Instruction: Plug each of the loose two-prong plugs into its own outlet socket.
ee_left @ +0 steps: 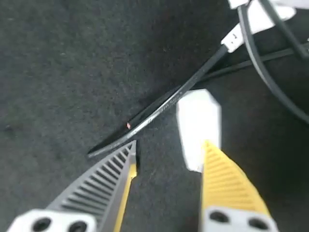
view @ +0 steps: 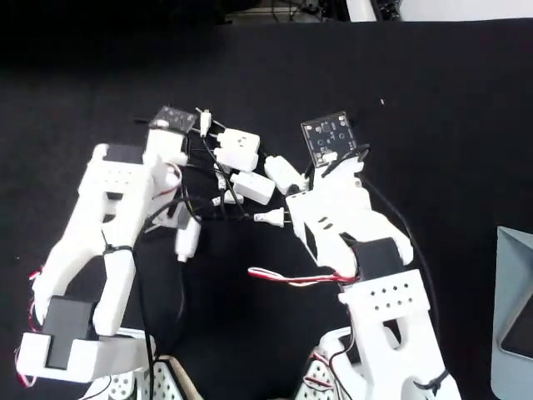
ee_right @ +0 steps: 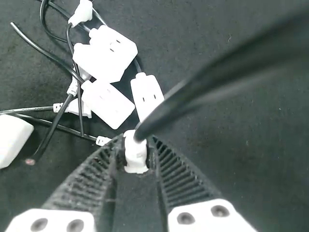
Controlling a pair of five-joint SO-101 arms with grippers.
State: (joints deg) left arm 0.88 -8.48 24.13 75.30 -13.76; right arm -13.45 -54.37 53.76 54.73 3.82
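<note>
Step in hand: insertion of one plug, with the plug already picked up. The right gripper [ee_right: 136, 145] is clenched on a white two-prong plug [ee_right: 135, 153], and its black cord [ee_right: 207, 82] trails back past the wrist. In the high view this plug [view: 268, 219] sits near mid-table. The cluster of white outlet sockets [view: 241, 162] lies at about 11 o'clock from it, close by.

From the right wrist, the nearest outlet socket [ee_right: 148, 96] lies just ahead of the plug, slots facing up, apart from it. Three more sockets [ee_right: 107, 50] lie beyond, among tangled cords. I cannot make out the prongs.

The left gripper [ee_left: 169, 145] is released, jaws spread over the black table cover [ee_left: 63, 63]. A white outlet block [ee_left: 198, 125] lies just beside its yellow finger [ee_left: 227, 179]; I cannot confirm contact.

Assessment: no plug is seated yet. The next move calls for turning the prongs square to the nearest socket's slots. The left gripper should probably steady that socket, which looks light enough to slide when pushed.
</note>
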